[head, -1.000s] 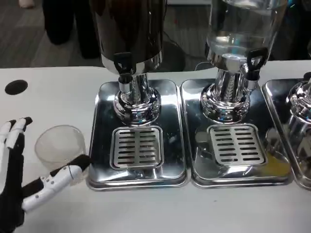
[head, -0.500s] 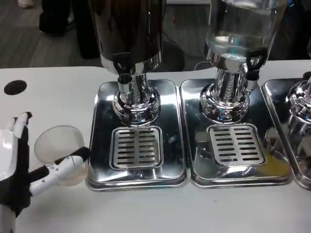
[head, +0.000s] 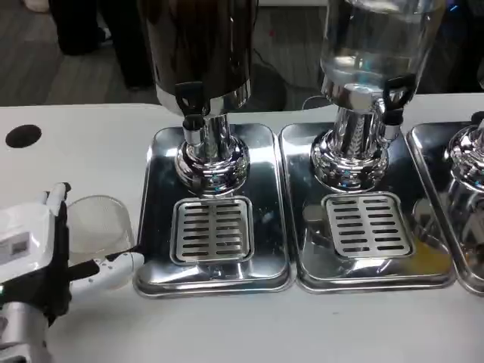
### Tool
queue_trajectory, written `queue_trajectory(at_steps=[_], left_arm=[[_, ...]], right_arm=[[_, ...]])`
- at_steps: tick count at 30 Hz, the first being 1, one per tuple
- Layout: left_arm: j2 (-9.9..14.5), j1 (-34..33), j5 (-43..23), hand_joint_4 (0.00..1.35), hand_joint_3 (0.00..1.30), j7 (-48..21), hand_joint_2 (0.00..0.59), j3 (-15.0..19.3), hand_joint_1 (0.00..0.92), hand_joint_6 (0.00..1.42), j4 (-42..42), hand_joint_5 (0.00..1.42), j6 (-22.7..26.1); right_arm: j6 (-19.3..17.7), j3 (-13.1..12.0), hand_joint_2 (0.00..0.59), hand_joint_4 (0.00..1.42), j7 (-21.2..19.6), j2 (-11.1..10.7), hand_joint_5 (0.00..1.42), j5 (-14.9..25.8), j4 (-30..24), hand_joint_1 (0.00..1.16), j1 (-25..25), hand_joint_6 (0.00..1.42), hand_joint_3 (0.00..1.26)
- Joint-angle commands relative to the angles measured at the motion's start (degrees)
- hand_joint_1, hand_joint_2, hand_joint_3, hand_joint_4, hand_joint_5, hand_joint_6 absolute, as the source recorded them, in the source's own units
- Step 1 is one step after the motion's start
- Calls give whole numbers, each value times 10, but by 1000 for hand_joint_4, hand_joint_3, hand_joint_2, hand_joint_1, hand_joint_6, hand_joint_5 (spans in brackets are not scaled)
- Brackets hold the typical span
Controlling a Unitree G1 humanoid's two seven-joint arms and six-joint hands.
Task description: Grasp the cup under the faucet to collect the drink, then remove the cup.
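A clear plastic cup (head: 100, 224) stands on the white table, just left of the left steel drip tray (head: 159, 249). My left hand (head: 30, 253) wraps around it from the left: the thumb (head: 113, 265) lies across the cup's near side and the fingertips (head: 60, 193) reach around its far side, so the cup is between them but not yet gripped. The hand's white back hides the cup's left part. The dark drink dispenser (head: 200, 45) has its black faucet (head: 193, 102) above the slotted grate (head: 213, 229), to the right of the cup.
A second dispenser with clear liquid (head: 374, 45) and its own faucet (head: 395, 94) stands over another tray and grate (head: 367, 225). Part of a third dispenser (head: 470, 162) shows at the right edge. A black hole (head: 23, 136) marks the table's far left.
My left hand has turned its white back upward and closed in around the cup. The cup tilted briefly and shifted slightly toward the tray.
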Motion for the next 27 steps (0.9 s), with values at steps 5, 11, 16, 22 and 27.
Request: queue_trajectory(at_steps=[5, 11, 16, 22, 27], left_arm=[[14, -24, 17, 108, 83, -6, 27, -28, 167, 605, 35, 388, 18], [18, -39, 25, 139, 97, -8, 36, -48, 208, 635, 57, 419, 30], [20, -43, 27, 206, 152, -1, 39, -55, 215, 659, 65, 479, 34], [17, -37, 30, 294, 241, 38, 60, -60, 236, 725, 75, 551, 44], [21, -39, 20, 360, 279, 54, 70, -61, 242, 759, 83, 599, 45]], right_arm=[[-26, -3, 401, 109, 13, -11, 55, 19, 20, 440, 9, 0, 272], [-31, -3, 402, 109, 17, -13, 59, 25, 27, 442, 8, 0, 272], [-33, 0, 402, 109, 20, -12, 60, 27, 32, 443, 7, 0, 272], [-38, 1, 397, 109, 22, -11, 60, 29, 43, 450, 7, 0, 271], [-41, 0, 395, 109, 24, -10, 61, 32, 44, 455, 8, 0, 266]])
